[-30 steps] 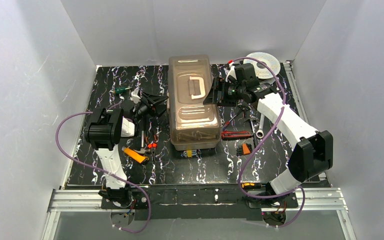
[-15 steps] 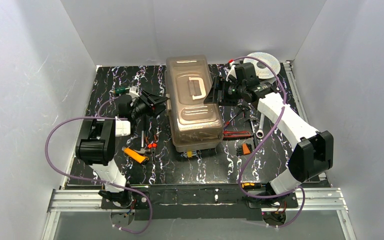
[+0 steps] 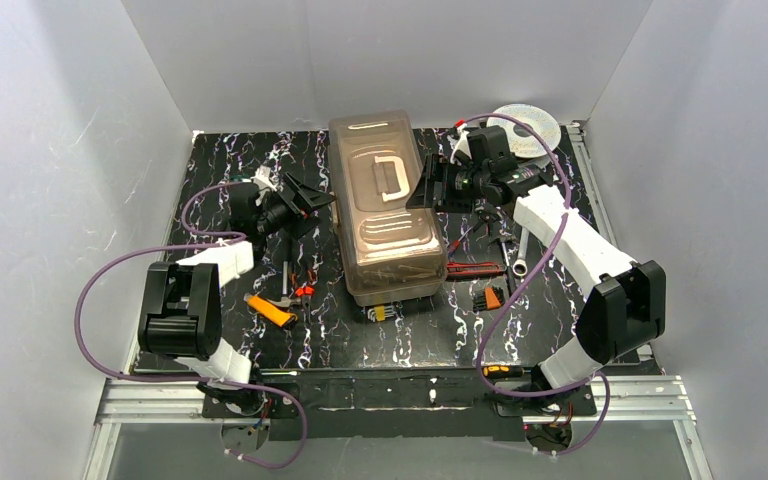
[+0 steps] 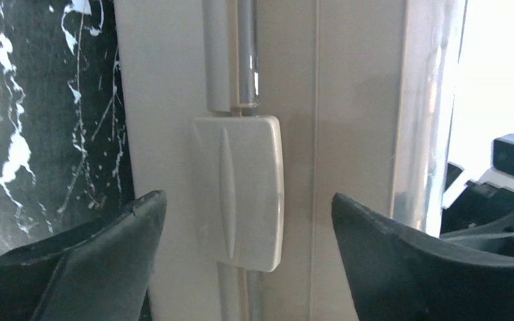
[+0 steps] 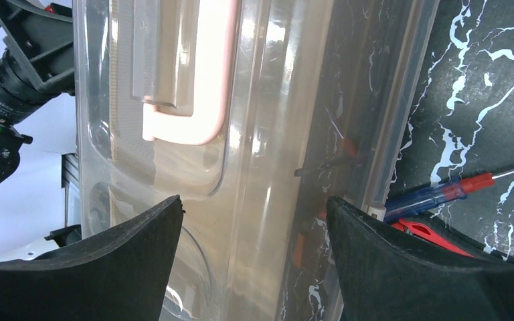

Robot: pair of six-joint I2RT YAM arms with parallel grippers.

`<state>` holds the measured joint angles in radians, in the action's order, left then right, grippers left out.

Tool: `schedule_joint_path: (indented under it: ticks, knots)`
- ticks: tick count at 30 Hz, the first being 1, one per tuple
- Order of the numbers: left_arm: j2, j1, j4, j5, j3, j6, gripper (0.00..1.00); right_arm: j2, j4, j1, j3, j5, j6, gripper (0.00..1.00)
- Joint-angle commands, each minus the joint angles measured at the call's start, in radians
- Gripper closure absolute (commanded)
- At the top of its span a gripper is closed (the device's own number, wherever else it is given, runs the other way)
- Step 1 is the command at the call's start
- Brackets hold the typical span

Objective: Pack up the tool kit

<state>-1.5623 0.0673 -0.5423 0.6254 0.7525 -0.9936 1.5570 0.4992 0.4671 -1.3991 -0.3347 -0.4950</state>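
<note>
Since a second ago the toolbox (image 3: 388, 215) has slewed a little, its far end now further left and its near end further right, while the left arm's elbow has dropped back toward the near-left corner and its jaws have widened

The toolbox stands in the middle of the black marbled mat (image 3: 210, 180), lid (image 5: 261, 100) down, cream handle (image 3: 390, 180) on top. Its long axis runs from the near side to the far side with that slight skew, so its two long walls face one arm each.

On the left-hand wall sits a beige latch (image 4: 237, 190), lying lengthwise along the hinge rod. The left claw (image 3: 308, 203) faces this wall squarely with its jaws spread. In the left wrist view the latch lies straight ahead between them, one jaw on either side of its narrow width. Whether a jaw touches the wall cannot be told.

The right claw (image 3: 422, 190) hangs at the opposite long wall, level with the handle, also spread wide and pinching nothing.

The left arm is plainly the nearer to the latch, so any move on the latch looks like the left arm's job, needing only a short advance.

Further out, a red-and-blue screwdriver (image 5: 442, 190) and an orange tool (image 3: 270, 310) lie loose on the mat, so the packing appears unfinished
</note>
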Motion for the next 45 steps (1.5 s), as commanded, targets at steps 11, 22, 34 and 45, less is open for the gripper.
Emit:
schedule_joint_path:
  ticks: [11, 22, 34, 45]
  knots:
    - [-0.257, 0.001, -0.742, 0.188, -0.066, -0.438, 0.07, 0.001, -0.014, 0.003, -0.014, -0.066, 0.016, 0.15]
    - [-0.422, 0.054, -1.001, 0.208, 0.029, -0.702, 0.43, 0.025, -0.088, -0.025, 0.012, -0.207, -0.043, 0.15]
    - [-0.324, 0.047, -0.809, 0.246, 0.053, -0.551, 1.00, 0.022, -0.065, -0.027, 0.007, -0.166, -0.036, 0.15]
    - [-0.107, 0.093, 0.118, -0.027, 0.228, 0.070, 1.00, 0.014, -0.040, -0.024, 0.010, -0.101, -0.022, 0.16]
